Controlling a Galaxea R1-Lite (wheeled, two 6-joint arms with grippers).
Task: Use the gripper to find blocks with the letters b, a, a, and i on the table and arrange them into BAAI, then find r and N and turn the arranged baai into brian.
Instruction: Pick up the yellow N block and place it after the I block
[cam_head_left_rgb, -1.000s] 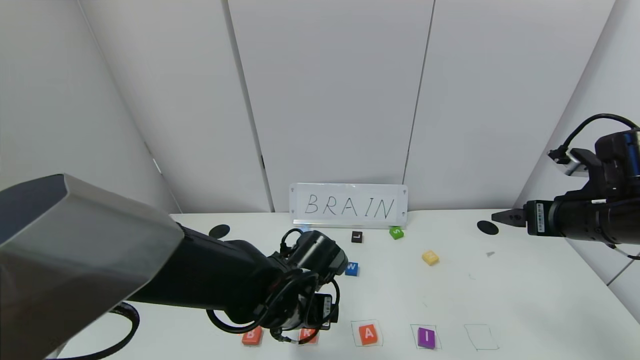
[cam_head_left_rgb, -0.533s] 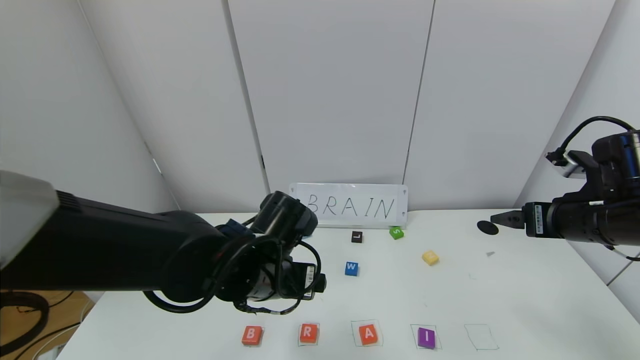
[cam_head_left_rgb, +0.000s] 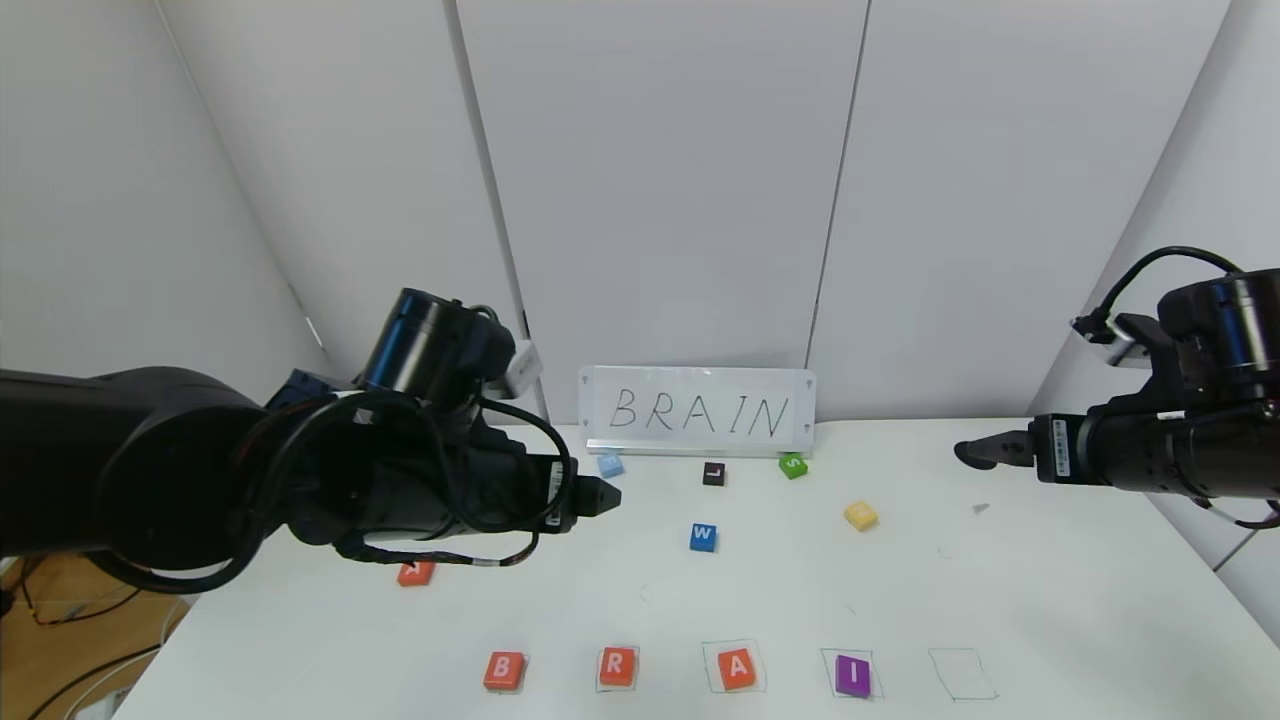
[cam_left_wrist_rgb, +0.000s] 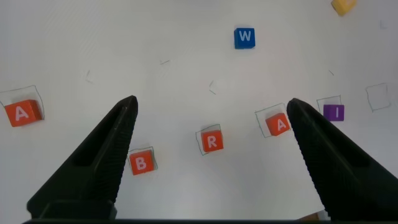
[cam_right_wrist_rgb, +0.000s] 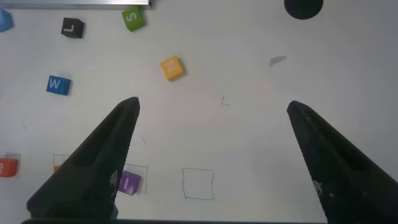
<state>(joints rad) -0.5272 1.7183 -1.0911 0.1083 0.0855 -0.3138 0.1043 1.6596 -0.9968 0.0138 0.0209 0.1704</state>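
On the white table a front row holds the orange B, orange R, orange A and purple I, all four inside pen outlines. The second orange A lies apart at the left. The yellow N lies at mid right, also in the right wrist view. My left gripper is open and empty, raised above the table behind the row; its wrist view shows B, R and A below. My right gripper hovers open and empty at the right.
An empty pen outline lies right of the I. The blue W, black L, green S and light-blue block lie toward the back, before the BRAIN sign. A black hole is at the back right.
My left gripper has lifted off the R block and drawn back up and to the left, leaving R in the second outline. My right gripper has shifted slightly left.
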